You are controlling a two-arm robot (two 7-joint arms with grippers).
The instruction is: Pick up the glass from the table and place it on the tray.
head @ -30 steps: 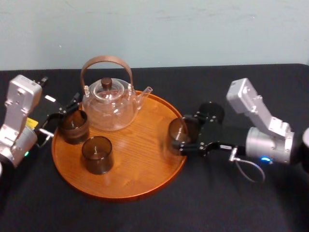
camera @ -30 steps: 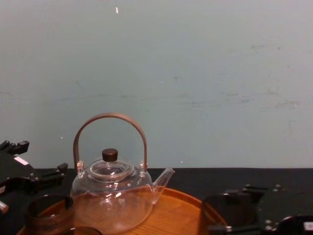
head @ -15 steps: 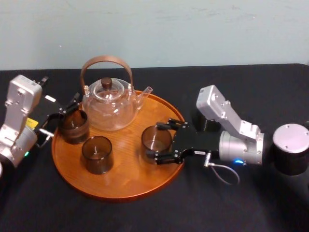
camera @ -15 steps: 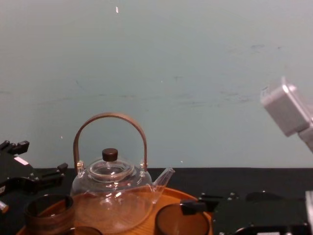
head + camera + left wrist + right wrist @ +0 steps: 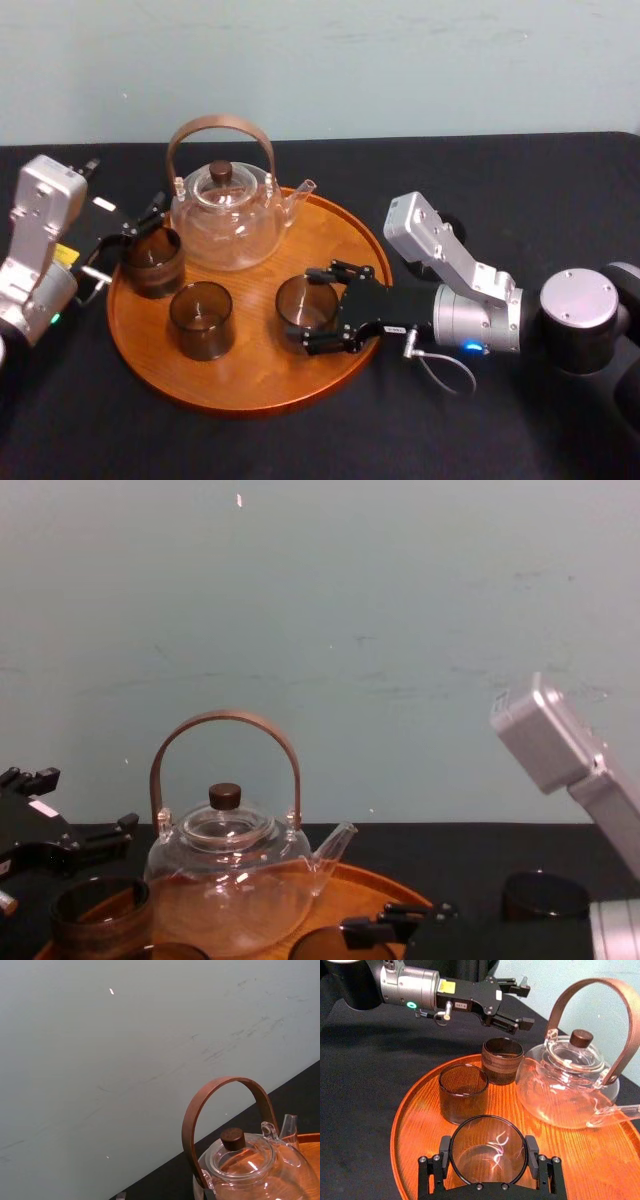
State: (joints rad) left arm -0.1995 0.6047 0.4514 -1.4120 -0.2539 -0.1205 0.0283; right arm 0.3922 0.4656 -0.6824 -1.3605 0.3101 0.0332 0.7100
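On black-clothed table (image 5: 480, 430), by size:

1. Tray (image 5: 250, 385): round, orange-brown wood with a low rim. It carries items 2 and 6.
2. Teapot (image 5: 225, 220): clear glass with a hooped brown handle, at the tray's far left.
3. Left gripper (image 5: 517, 1005): fingers spread, idle above the edge glass (image 5: 152, 260).
4. Right gripper (image 5: 305, 308): reaches in from the right, clenched on item 5.
5. Glass (image 5: 306, 302): smoky, over the tray's right-centre near the middle glass (image 5: 201, 320). Contact with the wood cannot be told. Judged light, rigid, slick and breakable. Hold opposite sides of the wall with a modest squeeze.

Change: one second ago the glass was at the tray's right rim; now it is well inward.
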